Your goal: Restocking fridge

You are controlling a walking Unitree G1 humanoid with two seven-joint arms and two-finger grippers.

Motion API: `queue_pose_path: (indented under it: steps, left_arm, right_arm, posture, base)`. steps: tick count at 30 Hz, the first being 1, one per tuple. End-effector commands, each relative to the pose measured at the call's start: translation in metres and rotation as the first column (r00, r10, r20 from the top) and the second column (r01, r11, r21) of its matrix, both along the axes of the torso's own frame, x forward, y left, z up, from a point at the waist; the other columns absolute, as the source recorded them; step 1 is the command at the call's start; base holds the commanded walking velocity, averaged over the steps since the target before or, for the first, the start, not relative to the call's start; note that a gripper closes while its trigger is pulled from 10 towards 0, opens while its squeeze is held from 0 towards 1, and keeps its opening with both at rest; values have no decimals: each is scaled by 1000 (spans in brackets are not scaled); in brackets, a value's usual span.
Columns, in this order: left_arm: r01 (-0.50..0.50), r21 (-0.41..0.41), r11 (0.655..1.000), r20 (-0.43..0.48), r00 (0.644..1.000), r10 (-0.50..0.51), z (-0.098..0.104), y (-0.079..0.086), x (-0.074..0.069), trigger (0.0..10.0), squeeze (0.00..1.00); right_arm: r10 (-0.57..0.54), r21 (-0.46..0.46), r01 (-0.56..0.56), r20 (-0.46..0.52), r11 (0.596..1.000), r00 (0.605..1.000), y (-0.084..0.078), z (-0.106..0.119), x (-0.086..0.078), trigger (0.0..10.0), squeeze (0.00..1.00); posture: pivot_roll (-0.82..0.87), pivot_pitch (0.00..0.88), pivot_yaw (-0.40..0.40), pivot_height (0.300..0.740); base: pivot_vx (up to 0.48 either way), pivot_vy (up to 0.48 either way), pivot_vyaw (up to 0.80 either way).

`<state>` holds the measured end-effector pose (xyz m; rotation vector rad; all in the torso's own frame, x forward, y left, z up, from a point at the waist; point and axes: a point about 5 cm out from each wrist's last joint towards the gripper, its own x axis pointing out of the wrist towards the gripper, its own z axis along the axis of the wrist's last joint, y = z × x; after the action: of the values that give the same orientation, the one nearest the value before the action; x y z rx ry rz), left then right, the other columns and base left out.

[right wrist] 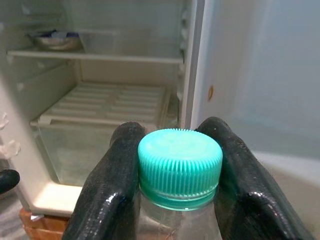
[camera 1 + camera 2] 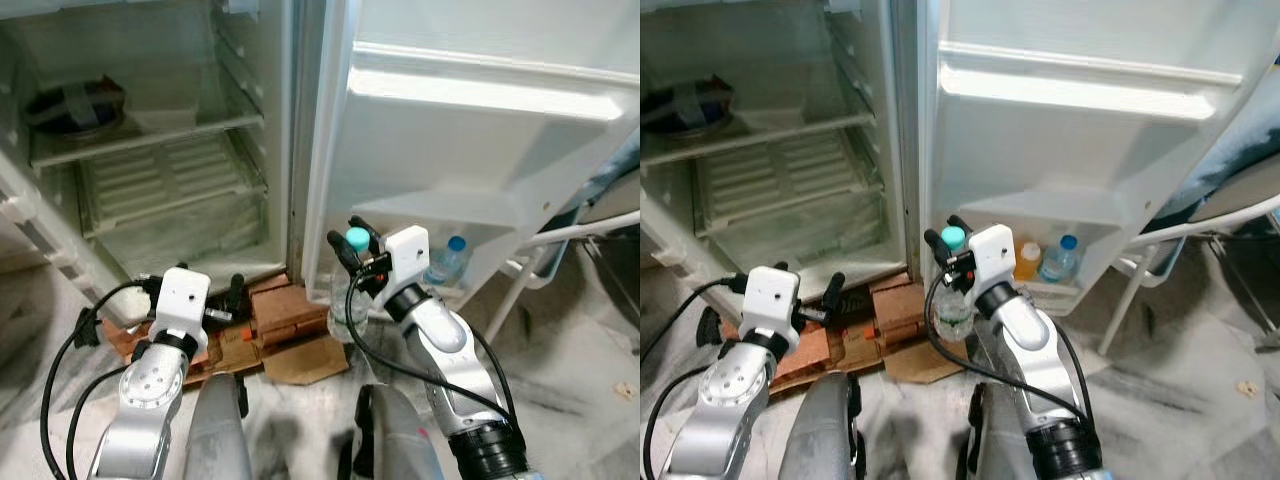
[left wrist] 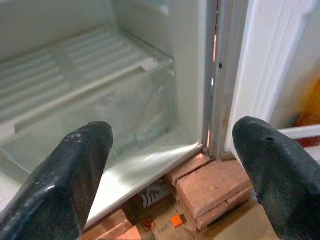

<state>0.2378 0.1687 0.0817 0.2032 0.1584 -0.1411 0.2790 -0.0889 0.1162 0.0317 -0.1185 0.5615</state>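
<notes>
My right gripper (image 1: pixel 176 165) is shut on the neck of a clear plastic bottle (image 2: pixel 953 315) with a teal cap (image 1: pixel 179 165), holding it upright just in front of the open fridge door's (image 2: pixel 480 110) lowest shelf (image 2: pixel 455 290). That shelf holds a blue-capped bottle (image 2: pixel 447 262) and an orange bottle with a white cap. My left gripper (image 3: pixel 170 155) is open and holds nothing, low in front of the fridge's bottom drawer (image 3: pixel 120 110).
A dark dish (image 2: pixel 75 105) sits on the fridge's glass shelf (image 2: pixel 150 135). Bricks (image 2: pixel 290 308) and flattened cardboard (image 2: pixel 305 360) lie under the fridge's front corner. A white chair frame (image 2: pixel 545 250) stands right of the door.
</notes>
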Motion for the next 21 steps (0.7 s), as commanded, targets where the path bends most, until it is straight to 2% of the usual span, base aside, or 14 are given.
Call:
queue_pose_path:
  steps: [1,5,11,21]
  left_arm:
    - [-4,10,1000,-9,1000,4,-1,0,-1,10000,0]
    - [-1,21,1000,-5,1000,1,-1,0,0,10000,0]
    - [-5,23,1000,1,1000,5,0,1,1,10000,0]
    - [-7,24,1000,2,1000,7,0,1,2,10000,0]
  right_arm:
    - [7,2,-7,28,1000,1000,-1,6,-2,10000,0]
    - [35,-45,-32,59,998,998,2,7,-4,10000,0]
    - [33,-31,-30,90,999,995,3,13,-3,10000,0]
    - [44,-37,-41,107,998,993,5,16,-2,10000,0]
  posture:
    - [78,109,-64,565]
    - [76,110,-62,565]
    - [76,110,-63,565]
    - [76,109,-63,565]
  base:
    - [0,0,0]
    - [0,0,0]
    - [0,0,0]
    - [221,0,0]
